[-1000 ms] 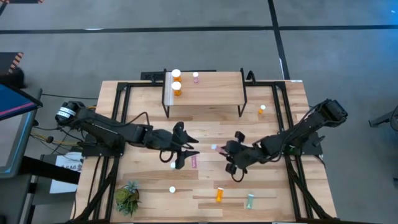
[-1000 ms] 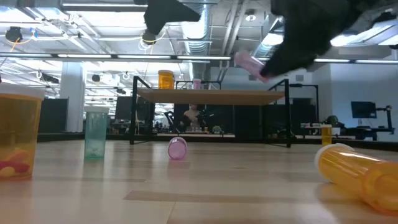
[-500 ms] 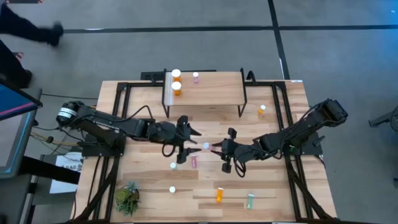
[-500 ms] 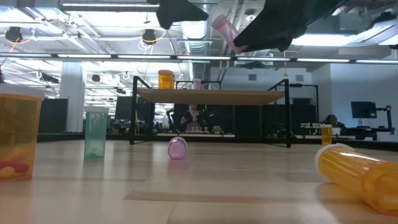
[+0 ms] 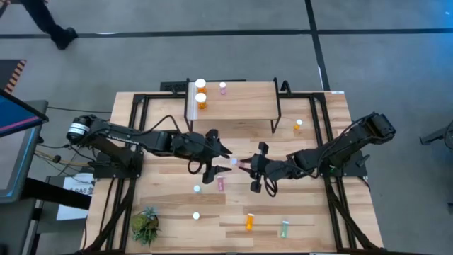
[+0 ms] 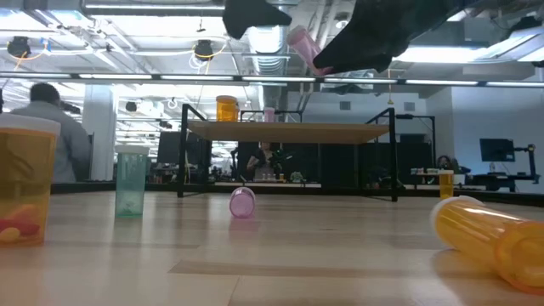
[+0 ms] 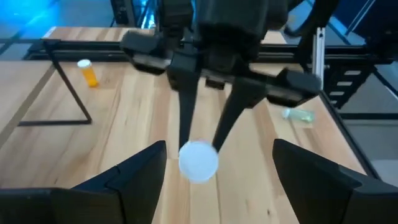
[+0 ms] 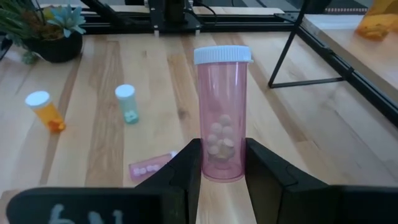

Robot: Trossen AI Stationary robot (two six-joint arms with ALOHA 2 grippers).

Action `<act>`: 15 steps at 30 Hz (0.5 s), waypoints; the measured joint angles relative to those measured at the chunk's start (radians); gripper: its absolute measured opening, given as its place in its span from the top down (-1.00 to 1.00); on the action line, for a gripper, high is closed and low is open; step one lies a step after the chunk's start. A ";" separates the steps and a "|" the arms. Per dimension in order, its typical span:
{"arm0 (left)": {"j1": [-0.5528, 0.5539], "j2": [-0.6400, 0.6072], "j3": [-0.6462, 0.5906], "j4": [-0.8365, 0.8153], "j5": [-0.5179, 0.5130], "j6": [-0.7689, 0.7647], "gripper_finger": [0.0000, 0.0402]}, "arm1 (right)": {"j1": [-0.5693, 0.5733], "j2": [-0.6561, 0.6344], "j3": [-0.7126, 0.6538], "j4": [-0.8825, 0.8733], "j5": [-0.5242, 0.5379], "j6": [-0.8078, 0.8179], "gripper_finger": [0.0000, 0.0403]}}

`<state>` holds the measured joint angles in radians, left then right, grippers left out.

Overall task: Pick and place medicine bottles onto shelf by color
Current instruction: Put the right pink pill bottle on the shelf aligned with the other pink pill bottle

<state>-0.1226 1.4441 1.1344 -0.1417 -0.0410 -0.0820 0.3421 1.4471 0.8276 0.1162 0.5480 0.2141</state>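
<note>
**Pink bottle between my two grippers**

My right gripper point(image 8: 222, 163) pinched the base of a pink bottle point(image 8: 222, 118), a smooth translucent cylinder with a ribbed white cap and pale pills inside. Its cap pointed toward 9 o'clock at my left gripper point(image 5: 219, 161), whose fingers stood spread wide around it, holding nothing. Beyond, toward 12 o'clock, stood the wood-topped shelf point(image 5: 248, 105).

grey floor point(image 5: 212, 49) with dark lines; ceiling lights point(image 6: 204, 53) overhead
</note>
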 joint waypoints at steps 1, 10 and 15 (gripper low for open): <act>0.001 -0.001 0.010 -0.002 0.000 0.002 -0.39 | -0.003 0.000 0.000 0.000 0.000 -0.002 0.39; 0.059 0.011 0.059 -0.036 0.041 0.014 -0.39 | -0.004 0.000 0.000 0.030 0.000 -0.031 0.38; 0.077 0.043 0.083 -0.070 0.064 0.010 -0.39 | -0.005 0.000 0.000 0.043 0.000 -0.042 0.38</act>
<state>-0.0460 1.4869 1.2169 -0.2119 0.0227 -0.0715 0.3374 1.4471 0.8276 0.1590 0.5480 0.1723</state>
